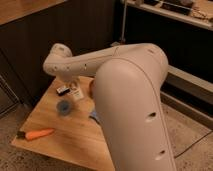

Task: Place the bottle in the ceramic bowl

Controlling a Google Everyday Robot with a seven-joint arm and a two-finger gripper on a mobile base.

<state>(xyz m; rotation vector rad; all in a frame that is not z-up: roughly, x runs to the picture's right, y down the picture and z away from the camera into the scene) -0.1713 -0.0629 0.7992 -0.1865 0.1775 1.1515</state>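
Observation:
The small whitish bottle [76, 93] hangs under my gripper [70, 88], which is shut on it and holds it well above the wooden table [55, 145]. The red-orange ceramic bowl [91, 86] stands just right of the bottle, mostly hidden behind my white arm [125, 95]. The bottle is beside the bowl, not over it.
A small round blue cup [63, 106] stands just in front of and left of the bottle. A blue sponge [94, 116] peeks out from under the arm. A carrot [36, 134] lies near the table's front left edge. A dark cabinet wall stands behind the table.

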